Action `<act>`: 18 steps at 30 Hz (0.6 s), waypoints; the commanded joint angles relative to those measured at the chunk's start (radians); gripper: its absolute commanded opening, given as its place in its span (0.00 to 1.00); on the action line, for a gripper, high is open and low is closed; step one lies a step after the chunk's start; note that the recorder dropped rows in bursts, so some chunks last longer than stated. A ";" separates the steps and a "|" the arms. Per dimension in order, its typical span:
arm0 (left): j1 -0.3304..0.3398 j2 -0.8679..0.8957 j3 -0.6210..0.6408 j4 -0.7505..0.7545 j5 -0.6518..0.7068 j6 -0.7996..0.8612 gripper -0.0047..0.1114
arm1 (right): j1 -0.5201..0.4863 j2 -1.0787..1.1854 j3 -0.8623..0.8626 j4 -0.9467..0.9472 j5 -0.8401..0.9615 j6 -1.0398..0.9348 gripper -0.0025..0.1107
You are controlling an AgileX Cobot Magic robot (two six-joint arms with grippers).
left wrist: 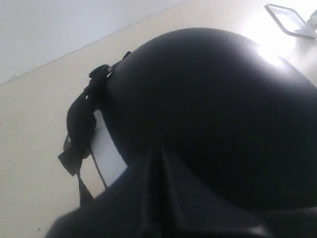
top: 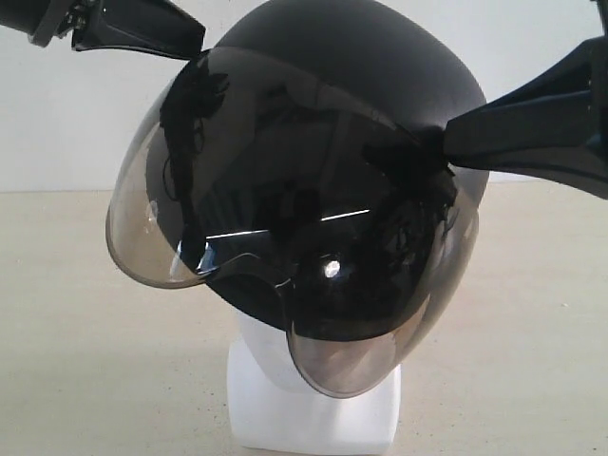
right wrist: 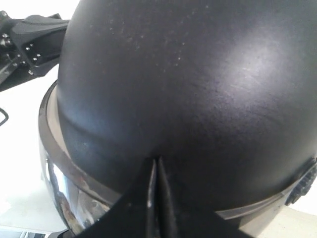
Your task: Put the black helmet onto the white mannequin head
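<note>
The black helmet sits over the white mannequin head, of which only the blocky neck base shows below the smoky visor; the face is hidden. My left gripper is shut, its tip against the shell's upper left side. On the other side my right gripper is shut too, its tip touching the shell near the visor hinge. In the left wrist view the shut left gripper meets the helmet, and a chin strap hangs beside a white strip of the head. In the right wrist view the right gripper touches the helmet.
A beige table carries the head, with a white wall behind. A clear flat item lies far off on the table in the left wrist view. The left arm shows beyond the helmet in the right wrist view.
</note>
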State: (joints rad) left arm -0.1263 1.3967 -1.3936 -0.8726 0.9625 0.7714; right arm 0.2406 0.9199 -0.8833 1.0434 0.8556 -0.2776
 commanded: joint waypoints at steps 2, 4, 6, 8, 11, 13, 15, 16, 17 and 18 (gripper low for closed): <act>0.001 0.019 -0.002 0.001 0.025 0.006 0.08 | 0.004 0.000 -0.001 -0.011 -0.013 -0.001 0.02; 0.001 0.020 -0.002 -0.015 0.008 0.006 0.08 | 0.004 0.000 -0.001 -0.011 -0.011 -0.001 0.02; 0.001 0.022 -0.002 -0.032 0.002 0.008 0.08 | 0.004 0.000 -0.001 -0.011 -0.011 -0.001 0.02; 0.001 0.026 -0.002 -0.046 0.002 0.012 0.08 | 0.004 0.000 -0.001 -0.011 -0.011 -0.001 0.02; 0.001 0.026 -0.002 -0.066 0.002 0.024 0.08 | 0.004 0.000 -0.001 -0.011 -0.011 -0.001 0.02; 0.001 0.026 -0.002 -0.070 0.006 0.033 0.08 | 0.004 0.000 -0.001 -0.011 -0.011 -0.001 0.02; 0.001 0.026 -0.002 -0.070 0.012 0.033 0.08 | 0.004 0.000 -0.001 -0.011 -0.011 0.001 0.02; 0.001 0.026 -0.002 -0.070 0.017 0.033 0.08 | 0.004 0.000 -0.001 -0.011 -0.011 0.001 0.02; 0.001 0.026 -0.002 -0.064 0.028 0.033 0.08 | 0.004 0.000 -0.001 -0.011 -0.011 0.001 0.02; 0.001 0.026 -0.002 -0.049 0.037 0.033 0.08 | 0.004 0.000 -0.001 -0.011 -0.011 0.001 0.02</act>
State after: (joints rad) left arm -0.1263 1.4185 -1.3936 -0.9216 0.9608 0.7967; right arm 0.2406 0.9199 -0.8833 1.0410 0.8493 -0.2776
